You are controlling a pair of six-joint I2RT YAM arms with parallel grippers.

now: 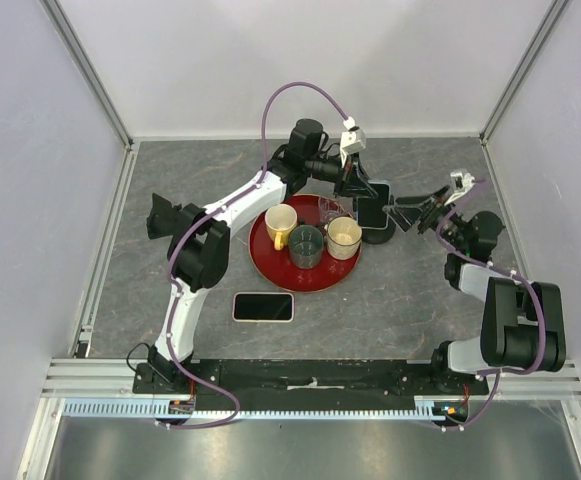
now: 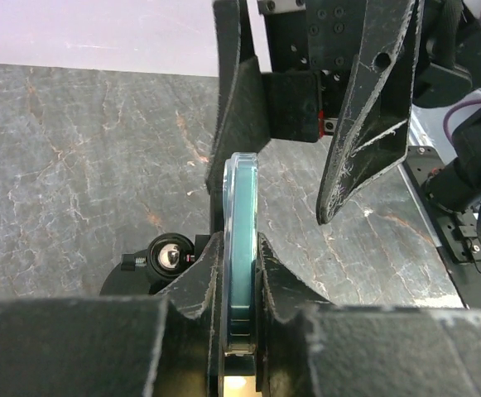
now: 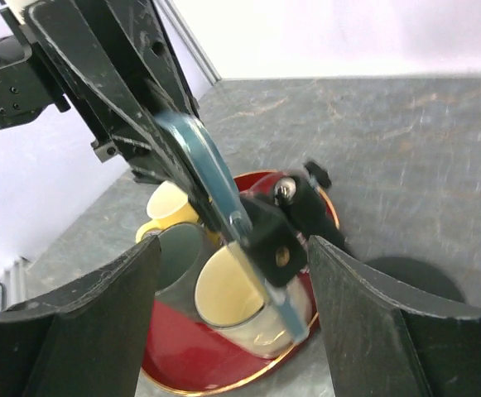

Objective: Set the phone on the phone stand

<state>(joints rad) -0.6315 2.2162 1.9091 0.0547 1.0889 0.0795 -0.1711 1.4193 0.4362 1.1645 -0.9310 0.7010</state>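
Note:
My left gripper [image 1: 354,178] [image 2: 240,277] is shut on a phone with a teal-blue edge [image 2: 242,240]. It holds the phone on edge at the black phone stand [image 1: 378,232], right of the red tray. In the right wrist view the phone [image 3: 211,186] lies against the stand's black holder [image 3: 280,236], whose ball joint [image 2: 170,255] shows to the right of the phone. My right gripper [image 1: 412,214] [image 3: 232,327] is open and empty, its fingers either side of the stand and phone without touching them. A second phone [image 1: 264,307] lies flat on the table in front of the tray.
A red tray [image 1: 270,262] holds a yellow mug [image 1: 280,224], a dark green cup [image 1: 306,245], a cream cup [image 1: 344,237] and a clear glass [image 1: 330,210], close left of the stand. White walls enclose the grey table.

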